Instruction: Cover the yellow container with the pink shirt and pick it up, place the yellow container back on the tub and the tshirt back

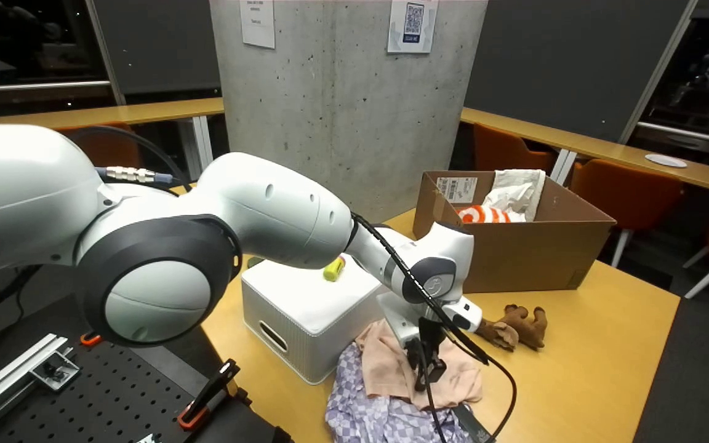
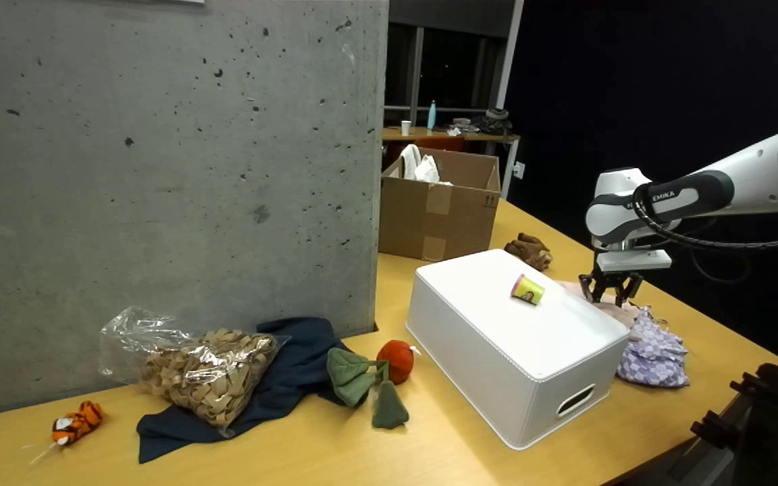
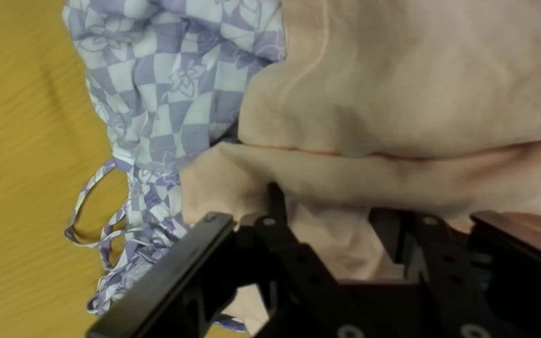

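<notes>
The yellow container (image 1: 333, 269) lies on its side on the flat top of the white tub (image 1: 287, 295). It also shows in an exterior view (image 2: 528, 290), with a pink end, on the tub (image 2: 483, 324). The pink shirt (image 1: 385, 363) lies crumpled beside the tub, partly over a purple checkered cloth. My gripper (image 1: 429, 378) points down at the shirt, away from the container. In the wrist view the gripper (image 3: 329, 206) has its fingers apart, with shirt fabric (image 3: 392, 94) below and between them. The fingertips are partly hidden by a fold of the shirt.
The purple checkered cloth (image 2: 652, 351) lies beside the tub. A brown plush toy (image 1: 517, 326) and a cardboard box (image 1: 527, 258) stand beyond. A plush with leaves (image 2: 369, 385), a dark cloth (image 2: 186, 428) and a bag of paper strips (image 2: 213, 371) lie past the tub.
</notes>
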